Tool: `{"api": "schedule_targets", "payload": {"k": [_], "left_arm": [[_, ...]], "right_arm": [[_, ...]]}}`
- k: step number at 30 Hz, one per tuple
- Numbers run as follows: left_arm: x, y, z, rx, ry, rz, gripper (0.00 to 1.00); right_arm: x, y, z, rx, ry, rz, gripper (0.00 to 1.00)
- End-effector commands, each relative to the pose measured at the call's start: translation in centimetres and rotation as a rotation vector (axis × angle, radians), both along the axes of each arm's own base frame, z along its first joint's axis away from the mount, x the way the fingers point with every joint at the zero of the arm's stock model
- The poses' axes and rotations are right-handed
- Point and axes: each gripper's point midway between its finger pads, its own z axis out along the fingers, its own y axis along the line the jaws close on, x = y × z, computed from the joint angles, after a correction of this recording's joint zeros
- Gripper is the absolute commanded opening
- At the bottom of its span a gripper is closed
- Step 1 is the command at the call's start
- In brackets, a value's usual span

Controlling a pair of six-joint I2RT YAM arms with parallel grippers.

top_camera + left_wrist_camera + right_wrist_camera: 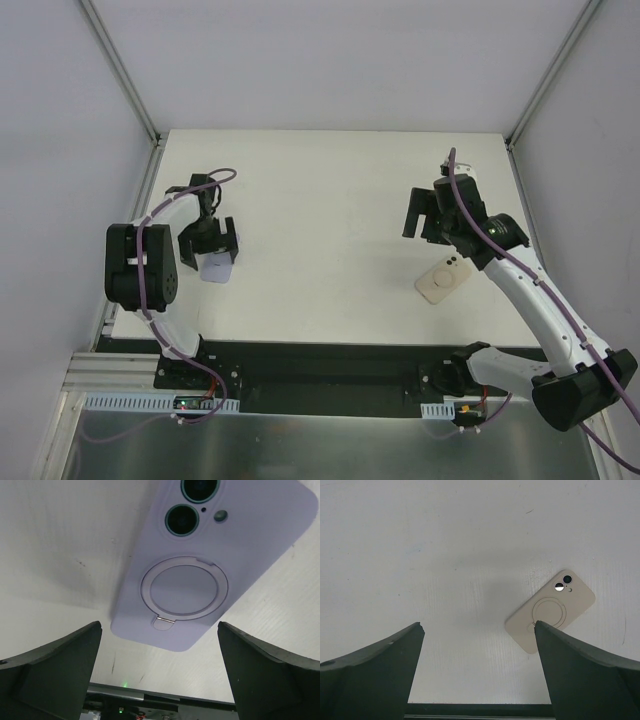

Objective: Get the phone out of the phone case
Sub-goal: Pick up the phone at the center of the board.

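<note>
A phone in a lavender case (185,587) lies back up on the white table, its ring stand flat and its camera lenses at the far end. My left gripper (159,642) hangs open just over its near end, a finger on each side, holding nothing. From above, the same lavender case (216,268) peeks out below the left gripper (208,242). A second phone in a beige case (550,611) lies back up at the right. My right gripper (479,627) is open and empty above bare table, left of the beige case (443,279).
White walls with metal corner posts (125,70) close in the table (320,200) at the back and sides. A black rail (320,365) with the arm bases runs along the near edge.
</note>
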Motion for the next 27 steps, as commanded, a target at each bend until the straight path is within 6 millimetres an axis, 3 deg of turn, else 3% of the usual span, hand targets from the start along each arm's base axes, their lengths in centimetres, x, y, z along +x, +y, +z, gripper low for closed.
{"api": "schedule_targets", "payload": {"k": [1,6,10,24,27], "left_arm": [[1.0,-1.4,1.1,-0.083,-0.054,-0.084,0.99],[0.8,-1.7,1.3,-0.101,-0.061,-0.102,0.99],[0.8,-0.7,0.3,-0.047,-0.018,-0.100,0.99],[0.6,-1.0,-2.2,0.016,0.074,-0.102,0.98],[0.8,-1.9,-2.8,-0.036,0.082,-0.098,0.81]], "right_arm": [[0.0,0.5,1.1,0.042,-0.041,0.006,0.96],[-0.1,0.7,1.0,0.051,-0.037,0.011,0.96],[-0.1,0.9,0.9,0.060,-0.034,0.014,0.96],[-0.1,1.2,0.8,0.070,-0.037,0.019,0.96],[-0.3,1.3,0.6,0.077,-0.036,0.016,0.96]]}}
